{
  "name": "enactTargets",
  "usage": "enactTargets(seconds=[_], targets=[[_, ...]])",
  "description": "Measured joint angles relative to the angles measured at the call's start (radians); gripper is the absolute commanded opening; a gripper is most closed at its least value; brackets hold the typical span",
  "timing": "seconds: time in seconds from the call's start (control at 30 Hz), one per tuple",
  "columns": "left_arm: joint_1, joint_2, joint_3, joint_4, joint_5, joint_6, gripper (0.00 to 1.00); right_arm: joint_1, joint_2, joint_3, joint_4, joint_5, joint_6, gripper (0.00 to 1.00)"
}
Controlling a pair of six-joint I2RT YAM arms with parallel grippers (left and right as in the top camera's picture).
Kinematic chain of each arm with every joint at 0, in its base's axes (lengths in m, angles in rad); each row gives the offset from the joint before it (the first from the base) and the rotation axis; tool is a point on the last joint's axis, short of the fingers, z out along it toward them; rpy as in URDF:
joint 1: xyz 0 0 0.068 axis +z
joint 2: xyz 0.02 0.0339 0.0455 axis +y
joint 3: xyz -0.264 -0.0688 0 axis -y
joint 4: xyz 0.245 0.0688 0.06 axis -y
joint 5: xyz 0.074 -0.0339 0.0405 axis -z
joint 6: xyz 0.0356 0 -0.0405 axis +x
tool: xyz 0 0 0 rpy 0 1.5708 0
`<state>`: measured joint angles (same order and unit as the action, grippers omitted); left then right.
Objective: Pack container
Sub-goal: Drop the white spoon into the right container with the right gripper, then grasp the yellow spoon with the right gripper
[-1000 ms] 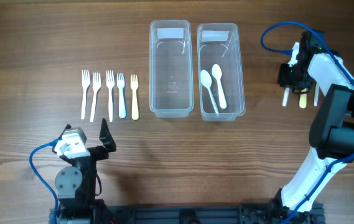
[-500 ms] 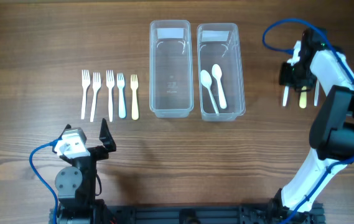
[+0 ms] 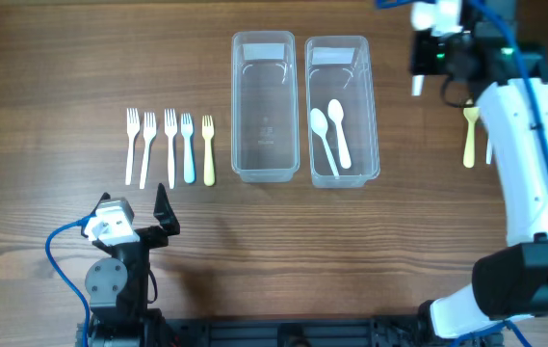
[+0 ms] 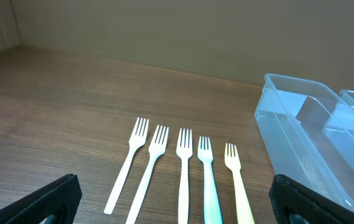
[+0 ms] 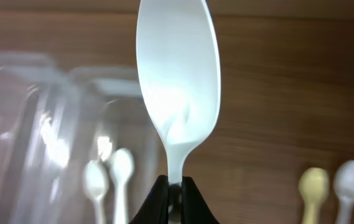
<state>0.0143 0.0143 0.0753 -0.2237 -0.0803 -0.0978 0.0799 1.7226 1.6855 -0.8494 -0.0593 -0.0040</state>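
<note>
Right gripper [image 5: 174, 190] clenches the stem of 1 glossy white plastic spoon [image 5: 178, 81], bowl up; left gripper [image 4: 178, 202] rests released near 5 forks [image 4: 183, 163].

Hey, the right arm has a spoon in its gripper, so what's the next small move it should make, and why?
Probably swing the right gripper leftward until it is above the right container. It is shut on a white spoon, held up off the table beside that container, where two spoons already lie.
</note>
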Motion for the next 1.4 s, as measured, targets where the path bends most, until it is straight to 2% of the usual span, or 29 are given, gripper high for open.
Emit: enactTargets(seconds=[0.27, 0.5, 0.67, 0.8, 1.03, 1.17, 1.4], targets=[[0.000, 0.000, 0.000, 0.000, 0.000, 0.000, 1.00, 0.155, 0.070, -0.031, -0.011, -0.007, 0.011, 0.04], [0.000, 0.000, 0.000, 0.000, 0.000, 0.000, 1.00, 0.204, 0.179, -0.048, -0.003, -0.012, 0.021, 0.33], [0.000, 0.000, 0.000, 0.000, 0.000, 0.000, 1.00, 0.206, 0.207, -0.054, -0.005, -0.012, 0.026, 0.40], [0.000, 0.000, 0.000, 0.000, 0.000, 0.000, 1.00, 0.195, 0.194, -0.039, -0.018, -0.011, 0.037, 0.40], [0.000, 0.000, 0.000, 0.000, 0.000, 0.000, 1.00, 0.058, 0.038, 0.002, -0.083, 0.080, 0.060, 0.41], [0.000, 0.000, 0.000, 0.000, 0.000, 0.000, 1.00, -0.077, -0.035, 0.024, -0.130, 0.142, 0.051, 0.50], [0.000, 0.000, 0.000, 0.000, 0.000, 0.000, 1.00, -0.262, -0.006, 0.003, -0.140, 0.177, 0.002, 0.50]])
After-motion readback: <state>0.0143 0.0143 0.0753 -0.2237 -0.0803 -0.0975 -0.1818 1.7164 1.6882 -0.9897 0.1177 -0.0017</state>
